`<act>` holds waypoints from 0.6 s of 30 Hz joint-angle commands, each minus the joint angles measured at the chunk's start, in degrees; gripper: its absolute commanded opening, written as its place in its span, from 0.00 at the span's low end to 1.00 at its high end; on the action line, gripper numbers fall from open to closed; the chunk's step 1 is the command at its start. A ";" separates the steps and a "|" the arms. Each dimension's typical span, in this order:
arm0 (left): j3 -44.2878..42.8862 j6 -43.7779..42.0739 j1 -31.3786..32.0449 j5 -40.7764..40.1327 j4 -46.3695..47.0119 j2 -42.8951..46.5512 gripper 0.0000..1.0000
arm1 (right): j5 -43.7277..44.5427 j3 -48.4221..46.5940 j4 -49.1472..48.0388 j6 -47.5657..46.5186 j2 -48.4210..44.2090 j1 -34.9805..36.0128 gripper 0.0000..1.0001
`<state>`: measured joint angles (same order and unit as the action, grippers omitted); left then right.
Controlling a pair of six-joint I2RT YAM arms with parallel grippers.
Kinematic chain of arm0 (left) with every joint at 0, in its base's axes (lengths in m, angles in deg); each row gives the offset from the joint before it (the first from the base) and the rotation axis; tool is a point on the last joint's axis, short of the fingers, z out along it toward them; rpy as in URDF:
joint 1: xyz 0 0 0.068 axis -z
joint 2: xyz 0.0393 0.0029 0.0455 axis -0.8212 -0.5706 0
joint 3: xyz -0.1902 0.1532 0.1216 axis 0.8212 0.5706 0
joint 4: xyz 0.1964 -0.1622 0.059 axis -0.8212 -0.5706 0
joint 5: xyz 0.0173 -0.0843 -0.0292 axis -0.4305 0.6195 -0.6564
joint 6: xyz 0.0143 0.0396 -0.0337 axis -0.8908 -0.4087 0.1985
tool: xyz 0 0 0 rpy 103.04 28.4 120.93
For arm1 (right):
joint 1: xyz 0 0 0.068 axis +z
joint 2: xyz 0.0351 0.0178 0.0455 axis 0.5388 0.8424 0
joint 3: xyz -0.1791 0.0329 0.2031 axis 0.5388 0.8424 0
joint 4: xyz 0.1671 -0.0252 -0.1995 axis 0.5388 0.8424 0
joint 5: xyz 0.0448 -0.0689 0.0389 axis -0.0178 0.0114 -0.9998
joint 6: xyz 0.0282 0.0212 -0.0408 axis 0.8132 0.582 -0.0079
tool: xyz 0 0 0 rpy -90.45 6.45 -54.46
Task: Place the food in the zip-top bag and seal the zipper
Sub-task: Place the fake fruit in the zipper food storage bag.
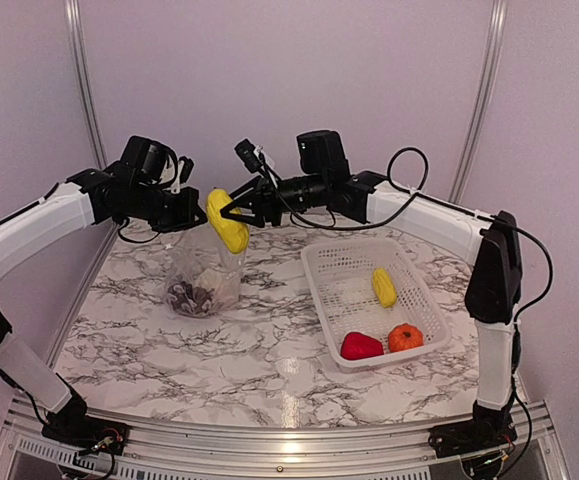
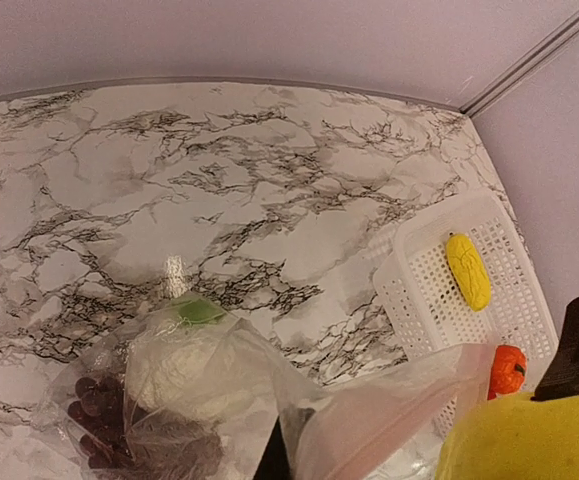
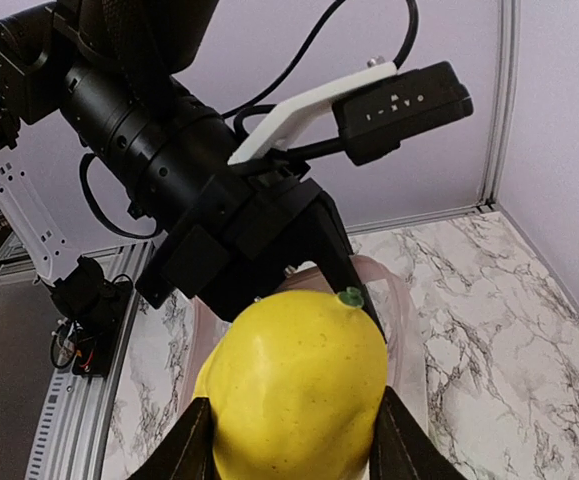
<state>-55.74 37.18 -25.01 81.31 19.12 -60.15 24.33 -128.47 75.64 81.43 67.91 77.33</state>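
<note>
My left gripper [image 1: 191, 216] is shut on the top edge of the clear zip-top bag [image 1: 206, 276] and holds its mouth up. One dark finger [image 2: 274, 455] shows behind the plastic. White cauliflower [image 2: 184, 360] and dark purple grapes [image 2: 104, 412] lie inside the bag. My right gripper [image 1: 231, 212] is shut on a yellow fruit [image 3: 294, 385], which hangs just over the pinkish bag mouth [image 3: 397, 305], close to the left gripper. The zipper strip runs along that mouth edge [image 2: 399, 405]. The yellow fruit [image 2: 524, 440] fills the lower right corner of the left wrist view.
A white lattice basket [image 1: 321, 262] stands on the right of the marble table. It holds a yellow corn piece [image 1: 383, 286], a red pepper [image 1: 360, 346] and an orange round fruit [image 1: 405, 337]. The back wall stands close behind both grippers.
</note>
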 commanded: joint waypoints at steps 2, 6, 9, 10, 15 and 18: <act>1.66 2.00 -1.22 2.56 3.11 2.47 0.00 | 3.49 2.01 0.44 -5.41 -0.27 0.83 0.44; 2.07 2.07 -1.51 2.82 3.22 2.54 0.00 | 5.05 2.94 0.67 -5.98 -0.26 0.84 0.54; 2.55 1.98 -1.74 2.88 3.48 2.75 0.00 | 4.72 1.16 3.98 -7.58 0.00 1.05 0.61; 2.83 1.88 -1.94 2.85 3.54 2.76 0.00 | 4.72 0.26 5.61 -8.63 0.05 1.13 0.63; 3.48 1.90 -2.68 3.68 3.83 2.82 0.00 | 5.59 -0.38 11.92 -14.53 -2.12 1.25 0.67; 3.57 1.81 -2.67 4.28 4.01 2.81 0.00 | 5.54 1.90 16.30 -21.68 -3.99 1.74 0.57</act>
<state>-52.84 39.00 -27.31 84.31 21.79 -59.04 29.08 -126.68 83.95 69.21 67.67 77.92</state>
